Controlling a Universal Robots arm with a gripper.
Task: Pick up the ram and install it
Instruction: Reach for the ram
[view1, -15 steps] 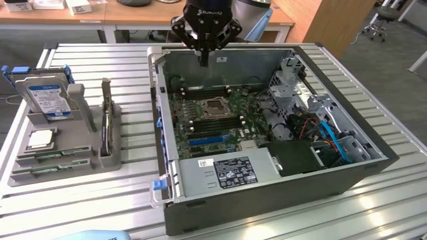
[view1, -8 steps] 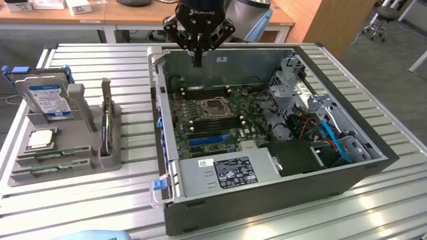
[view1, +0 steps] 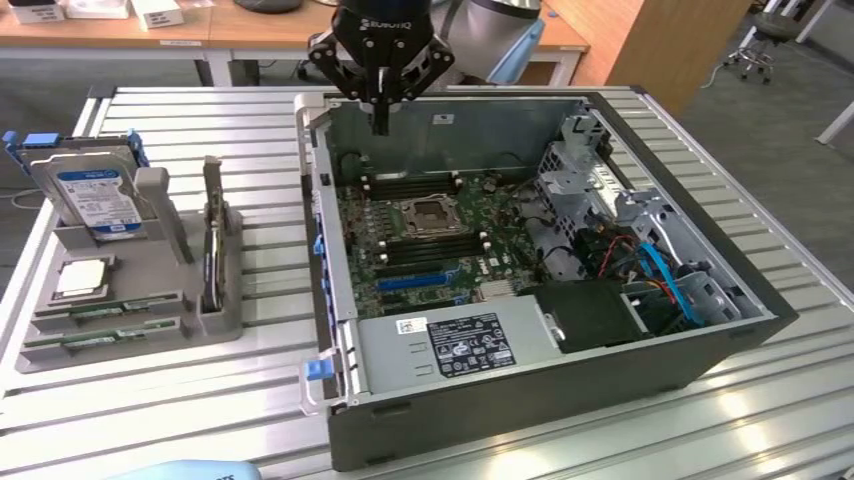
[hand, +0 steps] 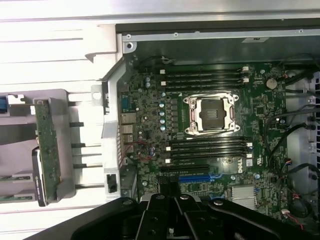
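Two ram sticks, thin green boards, lie in the front slots of a grey holder (view1: 187, 325) at the exterior view's left: one (view1: 104, 312) behind the other (view1: 96, 340). My gripper (view1: 380, 125) hangs above the back edge of the open computer case (view1: 534, 400), well away from the holder. Its fingers are shut with nothing between them. In the wrist view the gripper (hand: 175, 215) hovers over the motherboard (hand: 150, 115), whose black memory slots (hand: 202, 77) (hand: 207, 150) flank the processor socket (hand: 210, 114).
The holder also carries a hard drive (view1: 91, 195) with a blue-and-white label, a square silver processor chip (view1: 83, 278) and an upright green card (view1: 214, 230). Inside the case are a power supply (view1: 454, 345), cables (view1: 661, 275) and a drive cage (view1: 587, 165).
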